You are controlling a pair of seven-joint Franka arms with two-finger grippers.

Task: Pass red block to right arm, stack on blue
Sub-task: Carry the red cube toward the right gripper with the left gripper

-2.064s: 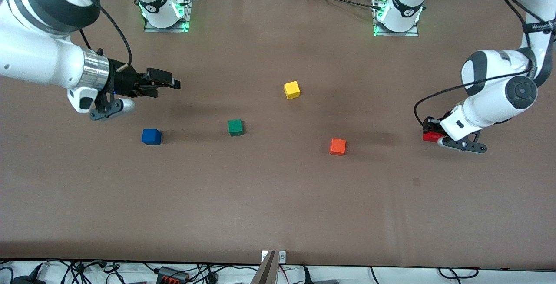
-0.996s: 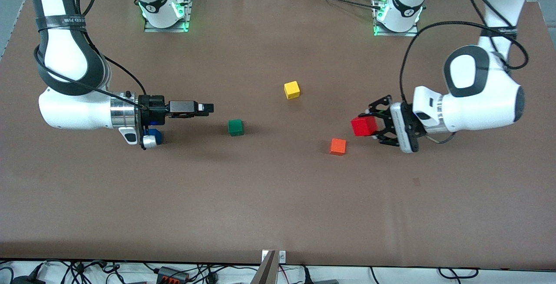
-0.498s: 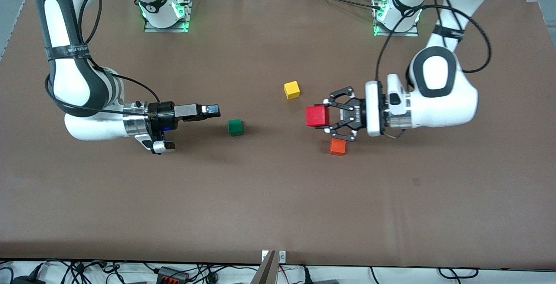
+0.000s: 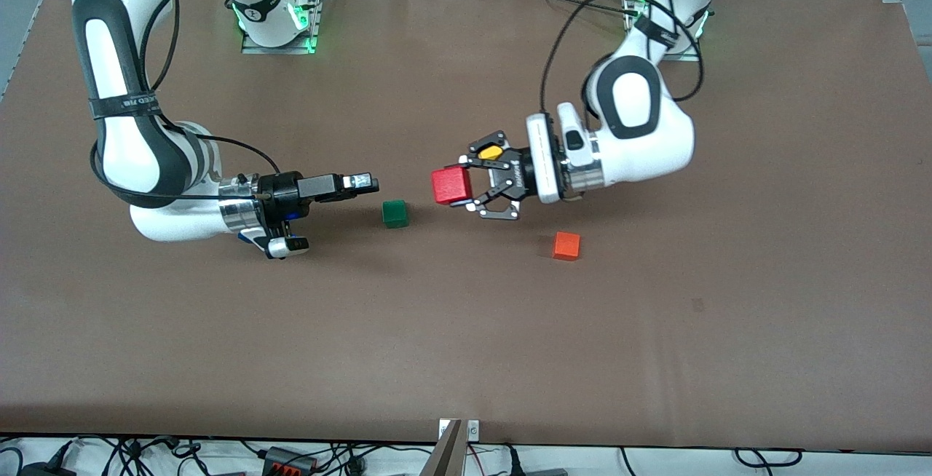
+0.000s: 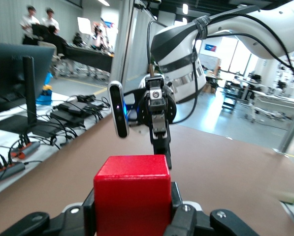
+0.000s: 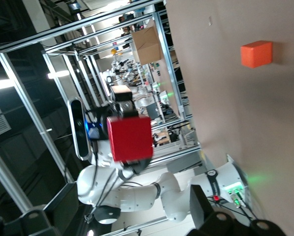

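**Handing the red block across**

My left gripper (image 4: 466, 186) grips the red block (image 4: 451, 185) tight and holds it up in the air over the middle of the table (image 4: 466, 345). My right gripper (image 4: 368, 183) is up in the air too, pointing at the block from the right arm's end. Its fingers are wide apart.

The blue block (image 4: 244, 238) sits on the table under my right wrist, toward the right arm's end. I see only a sliver of it. The green block (image 4: 395, 213) lies on the table between the two grippers. The orange block (image 4: 566, 245) is nearer the front edge.

To do this well, I think I should line up both grippers slowly. The right fingers should close on the bare sides of the block. Only then should the left let go, or the block could drop.

The left wrist view shows the red block (image 5: 132, 196) up close, with the right gripper (image 5: 159, 120) facing it. The right wrist view shows the block (image 6: 130, 138) from the other end. The front view shows the gap between the arms
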